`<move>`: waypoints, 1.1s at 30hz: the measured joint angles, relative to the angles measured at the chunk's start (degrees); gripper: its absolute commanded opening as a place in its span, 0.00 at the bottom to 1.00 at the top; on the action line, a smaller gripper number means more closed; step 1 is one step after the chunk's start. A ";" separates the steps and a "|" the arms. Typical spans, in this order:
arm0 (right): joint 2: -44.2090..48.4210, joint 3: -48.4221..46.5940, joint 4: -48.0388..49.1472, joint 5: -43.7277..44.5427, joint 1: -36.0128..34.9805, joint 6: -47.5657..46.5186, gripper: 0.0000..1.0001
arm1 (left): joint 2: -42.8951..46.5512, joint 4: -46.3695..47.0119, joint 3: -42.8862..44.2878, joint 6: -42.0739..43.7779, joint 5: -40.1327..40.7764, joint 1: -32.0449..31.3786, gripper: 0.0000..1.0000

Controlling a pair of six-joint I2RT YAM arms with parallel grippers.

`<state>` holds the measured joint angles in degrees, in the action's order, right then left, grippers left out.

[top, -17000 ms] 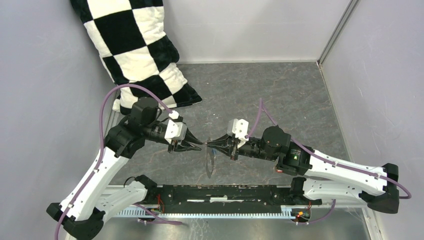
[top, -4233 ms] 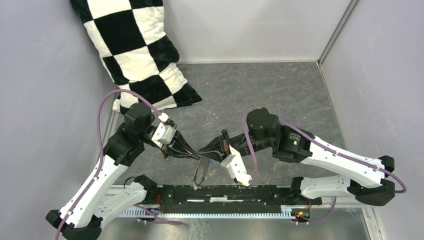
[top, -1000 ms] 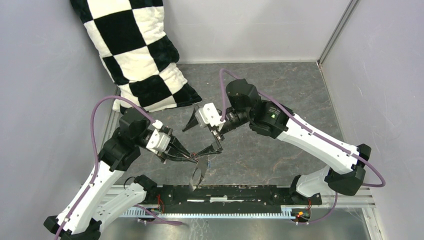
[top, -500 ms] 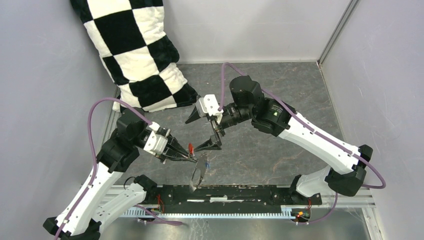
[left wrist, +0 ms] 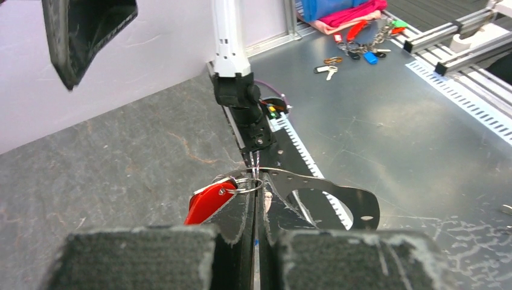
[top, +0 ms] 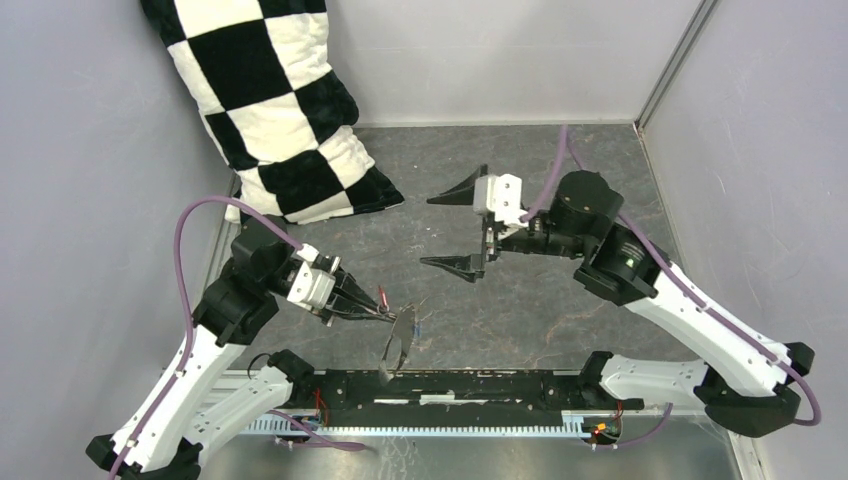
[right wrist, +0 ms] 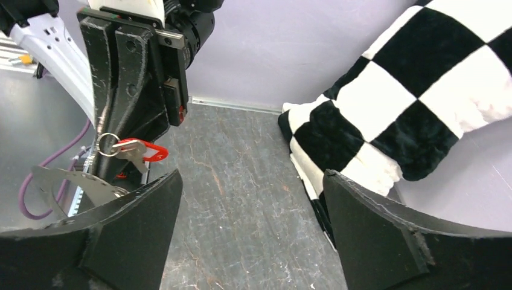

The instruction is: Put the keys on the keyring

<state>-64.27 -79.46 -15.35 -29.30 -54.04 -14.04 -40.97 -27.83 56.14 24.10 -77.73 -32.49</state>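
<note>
My left gripper (top: 388, 316) (left wrist: 257, 194) is held high at the front, shut on the keyring (top: 393, 350) (left wrist: 320, 181), a thin grey flat band that droops from its tips. The red key (top: 381, 297) (left wrist: 208, 202) dangles from a small wire ring (left wrist: 247, 185) at those same tips. A blue speck (top: 415, 326) sits beside the tips; I cannot tell whether it is the blue key. My right gripper (top: 430, 232) (right wrist: 250, 241) is open and empty, raised well apart to the right and pointing past the left gripper (right wrist: 118, 136) and red key (right wrist: 142, 148).
A black-and-white checkered pillow (top: 270, 110) (right wrist: 410, 90) leans in the back left corner. Grey walls (top: 740, 150) close in both sides and the back. The black rail (top: 450, 385) runs along the near edge. Spare keys (left wrist: 356, 48) lie outside the cell.
My right arm has drawn back up and to the right, away from the left gripper, jaws still open. The red key now hangs free at the left gripper's tips.
</note>
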 measured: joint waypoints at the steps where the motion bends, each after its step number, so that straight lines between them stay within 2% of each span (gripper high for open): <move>1: 1.14 0.57 0.07 0.70 0.00 0.15 0.83 | 0.00 0.76 -0.02 -0.15 0.50 0.00 0.02; 7: 2.75 0.68 -1.57 1.01 -0.02 2.38 0.71 | 0.44 10.56 -2.95 -6.91 5.66 0.00 0.02; 13: -0.20 0.22 -7.76 -0.61 -1.84 3.76 0.71 | 0.44 15.87 -4.66 -12.00 11.41 0.00 0.02; 21: -5.88 -6.36 -16.96 2.97 -9.99 1.73 0.62 | 1.03 17.68 -4.68 -13.70 14.25 0.00 0.02; 29: -6.56 -8.66 -19.21 5.49 -10.71 0.92 0.51 | 1.53 17.68 -4.72 -13.68 14.73 0.00 0.02; 33: -8.04 -9.99 -19.69 6.10 -11.13 0.70 0.49 | 1.66 17.66 -4.79 -13.68 14.75 0.00 0.02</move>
<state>-72.31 -89.45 -35.05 -23.20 -65.17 -13.34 -39.31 -10.17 51.35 10.41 -62.98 -32.49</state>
